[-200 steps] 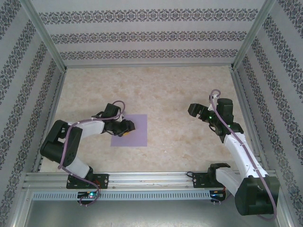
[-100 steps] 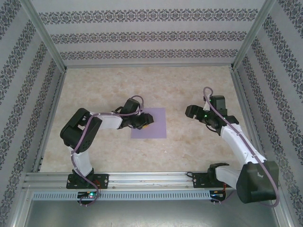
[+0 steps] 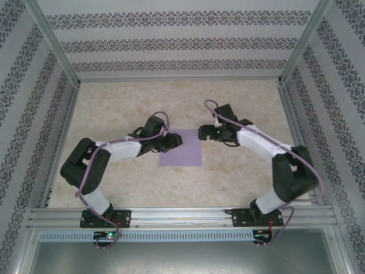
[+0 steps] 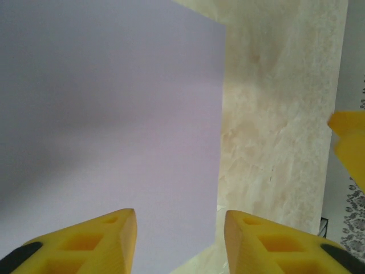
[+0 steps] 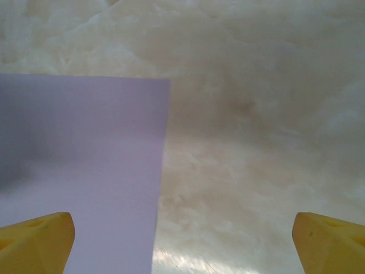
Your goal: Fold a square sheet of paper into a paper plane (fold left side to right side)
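Note:
The square sheet of paper [image 3: 182, 153] is lavender and lies flat and uncreased on the beige table, near its middle. My left gripper [image 3: 174, 140] rests low over the sheet's far left part, jaws partly apart with nothing between them. In the left wrist view the paper [image 4: 108, 114] runs under the left gripper [image 4: 179, 234], its right edge just inside the right fingertip [image 4: 235, 231]. My right gripper [image 3: 201, 133] hovers at the sheet's far right corner, wide open. In the right wrist view the paper [image 5: 80, 165] lies under the left side of the right gripper [image 5: 183, 225].
The marbled table [image 3: 245, 171] stretches bare to the right and behind the sheet. Patterned walls [image 3: 182, 43] and aluminium posts enclose it. A metal rail [image 3: 182, 216] with both arm bases runs along the near edge. The right gripper's yellow finger [image 4: 349, 142] shows at the left wrist view's edge.
The left gripper moved right and the sheet slid with it toward the table's middle. The right arm swung left to the sheet's far right corner, and its jaws widened slightly.

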You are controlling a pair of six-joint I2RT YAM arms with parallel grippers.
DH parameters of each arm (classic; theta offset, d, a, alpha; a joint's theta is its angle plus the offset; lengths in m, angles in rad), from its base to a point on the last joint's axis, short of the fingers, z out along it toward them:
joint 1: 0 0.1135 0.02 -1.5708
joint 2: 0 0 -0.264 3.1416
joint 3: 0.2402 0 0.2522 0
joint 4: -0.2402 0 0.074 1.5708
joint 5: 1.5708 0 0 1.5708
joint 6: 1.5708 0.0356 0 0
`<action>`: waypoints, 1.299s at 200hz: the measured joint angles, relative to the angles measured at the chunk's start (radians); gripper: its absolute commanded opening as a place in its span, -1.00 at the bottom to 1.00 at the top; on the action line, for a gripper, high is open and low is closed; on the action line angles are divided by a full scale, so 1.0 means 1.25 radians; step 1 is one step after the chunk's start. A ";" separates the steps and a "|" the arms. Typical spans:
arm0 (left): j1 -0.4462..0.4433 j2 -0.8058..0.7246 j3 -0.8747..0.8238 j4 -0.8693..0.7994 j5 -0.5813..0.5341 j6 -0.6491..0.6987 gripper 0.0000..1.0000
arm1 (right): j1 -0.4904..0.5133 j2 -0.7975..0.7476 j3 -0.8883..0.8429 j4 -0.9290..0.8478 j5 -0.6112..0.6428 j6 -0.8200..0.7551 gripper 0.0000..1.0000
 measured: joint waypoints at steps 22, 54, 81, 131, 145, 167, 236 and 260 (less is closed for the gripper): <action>0.019 -0.009 -0.034 -0.017 -0.009 0.019 -0.34 | 0.037 0.099 0.078 -0.006 0.021 -0.009 0.96; 0.037 0.009 -0.069 -0.054 -0.014 0.034 -0.46 | 0.074 0.223 0.188 -0.027 0.053 -0.027 0.96; 0.042 0.017 -0.069 -0.060 -0.018 0.049 -0.48 | 0.091 0.288 0.251 -0.040 0.073 -0.042 0.97; 0.042 0.019 -0.069 -0.062 -0.019 0.063 -0.51 | 0.105 0.353 0.302 -0.049 0.075 -0.043 0.96; 0.042 0.020 -0.069 -0.061 -0.019 0.063 -0.51 | 0.107 0.365 0.302 -0.054 0.074 -0.043 0.96; 0.042 0.021 -0.069 -0.060 -0.018 0.063 -0.51 | 0.110 0.370 0.305 -0.058 0.075 -0.045 0.95; 0.042 0.031 -0.069 -0.036 -0.008 0.062 -0.51 | 0.128 0.371 0.307 -0.062 0.079 -0.042 0.91; 0.042 0.034 -0.070 -0.025 -0.003 0.060 -0.51 | 0.143 0.369 0.307 -0.067 0.075 -0.042 0.85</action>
